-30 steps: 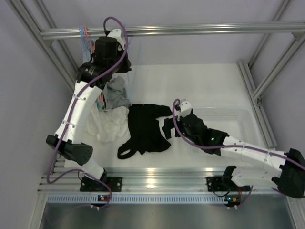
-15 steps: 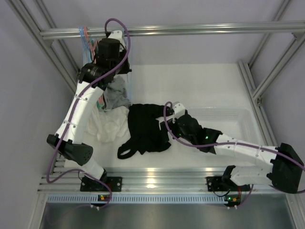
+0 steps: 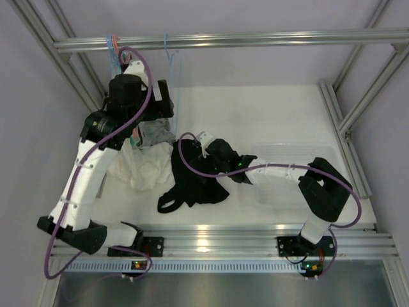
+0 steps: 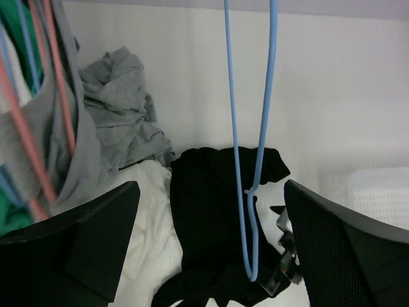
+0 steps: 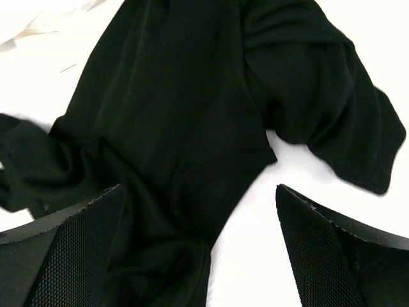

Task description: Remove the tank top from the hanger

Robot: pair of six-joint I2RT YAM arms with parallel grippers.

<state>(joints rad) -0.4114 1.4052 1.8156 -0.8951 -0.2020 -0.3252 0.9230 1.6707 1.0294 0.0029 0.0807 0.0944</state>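
Note:
The black tank top (image 3: 192, 176) lies crumpled on the white table, off the hanger. It also fills the right wrist view (image 5: 172, 128). The bare blue wire hanger (image 3: 170, 57) hangs from the top rail; in the left wrist view the hanger (image 4: 252, 160) dangles free in front of the open fingers, touching neither. My left gripper (image 3: 158, 102) (image 4: 211, 246) is open and empty, just near of the hanger. Low over the tank top, my right gripper (image 3: 209, 160) (image 5: 201, 249) stands open with the fabric under it and nothing clamped.
A grey garment (image 3: 155, 131) and a white one (image 3: 144, 167) lie left of the tank top. More hangers with clothes (image 3: 116, 51) hang at the rail's left end. A clear plastic bin (image 3: 300, 173) sits on the right. The metal rail (image 3: 268, 39) crosses the back.
My left gripper has opened and drawn back to the left, leaving the blue hanger on the rail. My right arm has swung left, over the black tank top.

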